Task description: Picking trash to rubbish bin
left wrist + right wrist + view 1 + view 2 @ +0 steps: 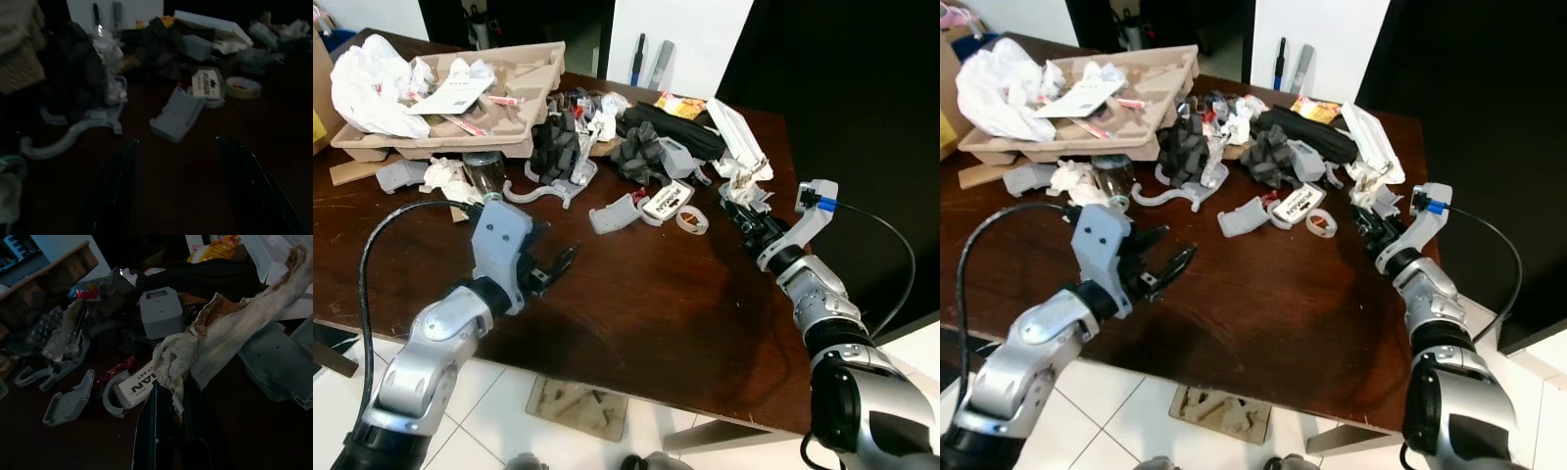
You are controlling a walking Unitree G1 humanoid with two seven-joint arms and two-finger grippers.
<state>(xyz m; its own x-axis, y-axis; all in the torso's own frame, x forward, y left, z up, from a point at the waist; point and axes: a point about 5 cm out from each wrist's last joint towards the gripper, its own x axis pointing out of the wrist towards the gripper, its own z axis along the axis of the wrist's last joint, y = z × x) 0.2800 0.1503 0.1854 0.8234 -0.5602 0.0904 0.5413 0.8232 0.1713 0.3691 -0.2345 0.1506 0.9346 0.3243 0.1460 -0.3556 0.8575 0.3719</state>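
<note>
Trash litters a dark wooden table [656,304]. At its right edge my right gripper [738,210] is shut on a crumpled white-and-brown paper wrapper [220,333], whose torn end hangs between the fingertips [151,426]. The wrapper lies by a white plastic packet [736,132]. My left gripper [554,268] hovers open low over bare table at the front left, its fingers [115,188] spread wide with nothing between them. Ahead of it lie a grey plastic cover [177,117], a printed label box [205,83] and a tape roll [243,87].
A cardboard tray [524,93] with crumpled white paper [372,88] sits at the back left. Black foam pieces [553,147], a curved grey bracket [543,191], a glass jar [481,176] and a black pouch [671,127] crowd the middle. Tiled floor [509,392] lies below the front edge.
</note>
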